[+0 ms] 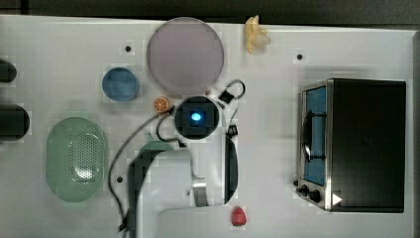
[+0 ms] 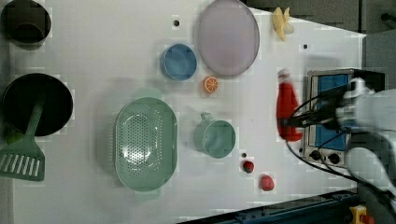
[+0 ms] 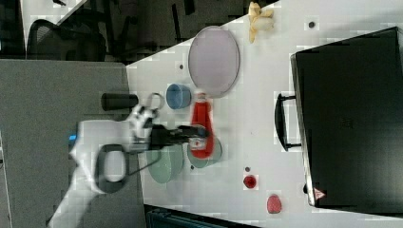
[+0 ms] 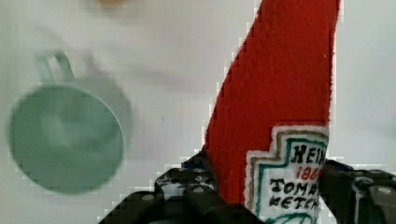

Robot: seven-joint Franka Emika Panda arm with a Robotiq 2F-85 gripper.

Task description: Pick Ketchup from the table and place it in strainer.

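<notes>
In the top view the ketchup is hidden beneath the arm. It is clamped at its label by the gripper, held off the table, seen above the green cup in the right view, apart from the strainer.

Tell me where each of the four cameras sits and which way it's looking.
Top view: overhead, straight down; arm covers mid-table beside the strainer.
Left view: high, looking down; arm at the left view's right, ketchup lifted.
Right view: high, from the side; tool clamps the ketchup above the green cup.
Wrist view: on the wrist, facing the table past the tool.
Shared: ketchup, green cup.
</notes>
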